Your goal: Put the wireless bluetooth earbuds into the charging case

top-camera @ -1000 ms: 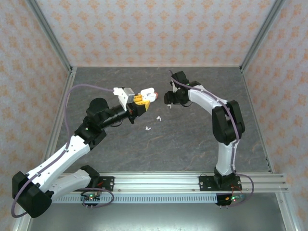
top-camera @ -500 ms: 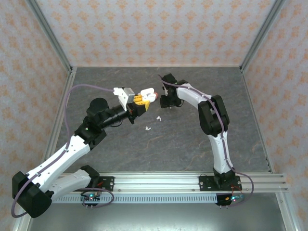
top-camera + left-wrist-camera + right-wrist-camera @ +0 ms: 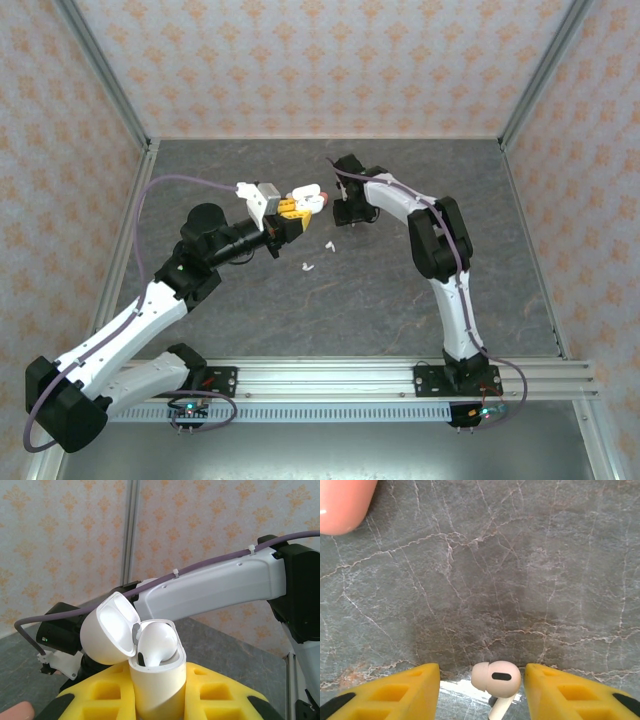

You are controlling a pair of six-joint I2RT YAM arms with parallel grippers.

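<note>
Right pincer parted, white earbud between, untouched

Bright, even light; soft shadows

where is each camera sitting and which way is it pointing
Top external: above and behind the robot, looking down at the table; both arms show, left gripper and right gripper.
Left wrist: looks out along its yellow fingers past the open charging case to the right arm.
Right wrist: faces straight down at the table; its yellow fingers flank a white earbud.
Shared: top and left wrist both show the charging case and right arm.
</note>
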